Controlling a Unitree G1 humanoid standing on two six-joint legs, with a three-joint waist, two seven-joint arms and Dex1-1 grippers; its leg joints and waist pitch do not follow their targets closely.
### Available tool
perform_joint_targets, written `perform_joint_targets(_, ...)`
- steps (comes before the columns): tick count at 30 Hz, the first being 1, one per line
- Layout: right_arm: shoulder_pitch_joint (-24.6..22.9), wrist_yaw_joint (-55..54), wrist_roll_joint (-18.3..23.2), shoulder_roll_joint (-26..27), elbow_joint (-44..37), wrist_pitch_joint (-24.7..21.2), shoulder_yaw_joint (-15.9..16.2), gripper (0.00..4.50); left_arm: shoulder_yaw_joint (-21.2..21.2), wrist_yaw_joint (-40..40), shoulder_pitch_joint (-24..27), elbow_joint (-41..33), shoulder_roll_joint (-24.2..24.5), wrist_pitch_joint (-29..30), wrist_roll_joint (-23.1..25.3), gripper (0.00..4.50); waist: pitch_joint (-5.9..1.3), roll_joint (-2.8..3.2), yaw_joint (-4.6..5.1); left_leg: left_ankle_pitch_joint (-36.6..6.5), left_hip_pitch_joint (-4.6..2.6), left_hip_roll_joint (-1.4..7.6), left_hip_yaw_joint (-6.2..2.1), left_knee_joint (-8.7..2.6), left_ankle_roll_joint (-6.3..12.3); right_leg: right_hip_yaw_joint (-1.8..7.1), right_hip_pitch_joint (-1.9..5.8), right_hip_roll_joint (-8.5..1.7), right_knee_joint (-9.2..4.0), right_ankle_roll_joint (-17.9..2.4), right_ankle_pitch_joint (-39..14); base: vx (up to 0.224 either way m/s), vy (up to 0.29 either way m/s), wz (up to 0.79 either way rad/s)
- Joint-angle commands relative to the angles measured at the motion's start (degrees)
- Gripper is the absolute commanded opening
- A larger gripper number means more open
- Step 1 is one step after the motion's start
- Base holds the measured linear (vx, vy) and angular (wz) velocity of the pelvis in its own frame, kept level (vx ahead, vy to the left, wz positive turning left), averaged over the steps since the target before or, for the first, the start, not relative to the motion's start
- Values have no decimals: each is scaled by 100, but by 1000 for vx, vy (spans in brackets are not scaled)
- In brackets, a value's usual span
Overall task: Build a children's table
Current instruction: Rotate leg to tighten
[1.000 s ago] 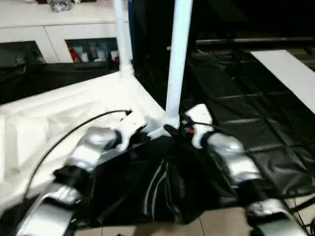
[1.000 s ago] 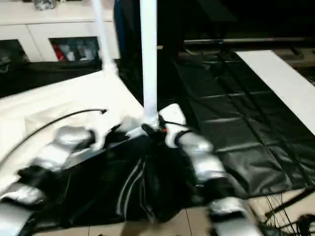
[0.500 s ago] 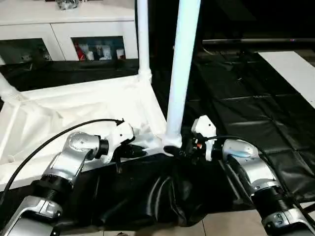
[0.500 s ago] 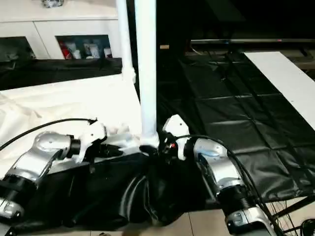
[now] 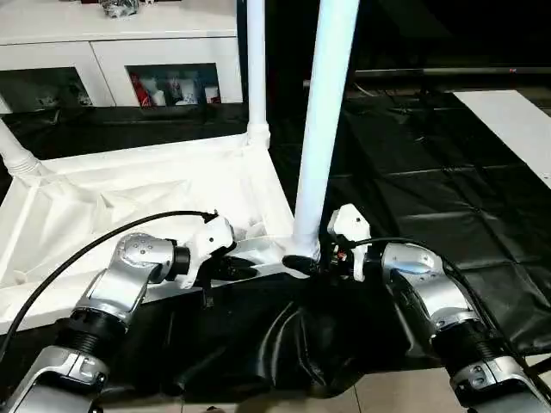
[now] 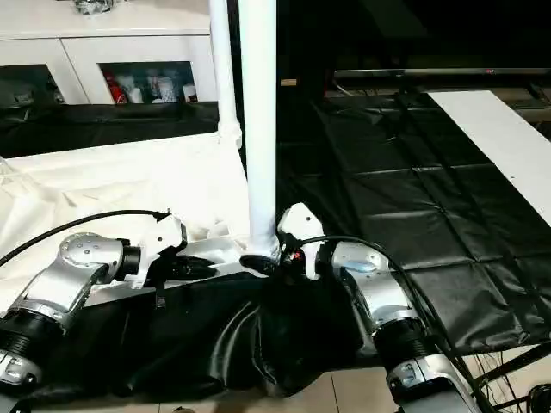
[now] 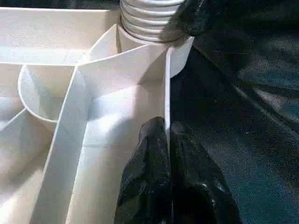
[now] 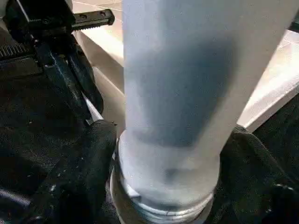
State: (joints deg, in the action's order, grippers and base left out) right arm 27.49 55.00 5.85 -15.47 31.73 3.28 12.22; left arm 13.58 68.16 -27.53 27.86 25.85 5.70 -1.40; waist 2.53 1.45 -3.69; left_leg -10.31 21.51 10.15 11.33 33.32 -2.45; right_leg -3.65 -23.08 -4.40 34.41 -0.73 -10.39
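The children's table top [image 5: 129, 198] lies upside down on the black sheet. A white leg [image 5: 323, 129] stands upright in its near right corner socket, and its ribbed end [image 7: 149, 23] shows at the socket. Another leg [image 5: 256, 60] stands at the far right corner, and a third leg [image 5: 15, 155] at the far left. My left gripper [image 5: 237, 268] is shut on the top's front rim [image 7: 167, 84], with a finger [image 7: 149, 172] on each side of the thin wall. My right gripper [image 5: 303, 261] clasps the near leg's base, its fingers [image 8: 79, 177] pressing both sides.
A white cabinet with glass doors [image 5: 129, 60] stands behind. The black sheet [image 5: 448, 189] covers the big table and bunches over its front edge [image 5: 284, 344]. A white board [image 5: 516, 120] lies at the far right. A black cable [image 5: 86, 249] loops over my left arm.
The camera has shifted and steadied. My right gripper's fingers have drawn in against the near leg's base. The left gripper has kept its hold on the rim.
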Motion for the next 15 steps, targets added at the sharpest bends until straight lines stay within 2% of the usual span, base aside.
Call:
perform_joint_targets(1, 79, 95, -112, -12, 121, 92, 81, 300, 23, 73, 15, 7, -66, -169, -100, 0, -347, -23, -9, -1083, -88, 327, -136, -349, 335, 274, 273, -409, -362, -1367, -1025, 0, 0, 0)
perform_joint_targets(4, 108, 105, -128, -11, 207, 160, 71, 273, 33, 67, 8, 8, -64, -165, -95, 0, -354, -24, -5, -1090, -89, 331, -139, -348, 324, 274, 275, -409, -353, -1373, -972, 0, 0, 0)
perform_joint_targets(10, 135, 102, -156, -10, 311, 245, 82, 265, 50, 60, -27, 57, -65, -193, -67, 0, -357, -9, -4, -1126, -88, 325, -137, -341, 324, 271, 279, -406, -353, -1403, -943, 0, 0, 0)
perform_joint_targets(15, 149, -10, -196, 61, 461, 290, 80, 265, 69, 13, -43, 87, -70, -227, -21, 0, -346, -21, 6, -1191, -84, 324, -141, -345, 310, 273, 275, -408, -359, -1385, -1064, 0, 0, 0)
